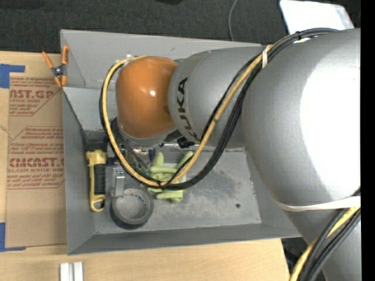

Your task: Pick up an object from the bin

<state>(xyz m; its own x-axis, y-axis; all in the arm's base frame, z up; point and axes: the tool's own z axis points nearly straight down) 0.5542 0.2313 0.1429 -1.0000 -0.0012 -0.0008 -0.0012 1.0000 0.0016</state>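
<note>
- Grey metal bin (228, 186) fills my feed, its scuffed floor bare toward the right.
- My claw (139, 158) sits low in the bin's left half, under the orange wrist cover (143, 101). I cannot tell whether it is wide or narrow.
- Nearest to it are pale green strips (165, 174), a loose, crooked, soft-looking bundle just beside the claw.
- A grey tape ring (132, 209) lies close in front, and a yellow-and-black tool (96, 180) lies along the left wall.
- I judge the strips the likely pick. I'd centre over the bundle, come straight down and stay off the ring.
</note>
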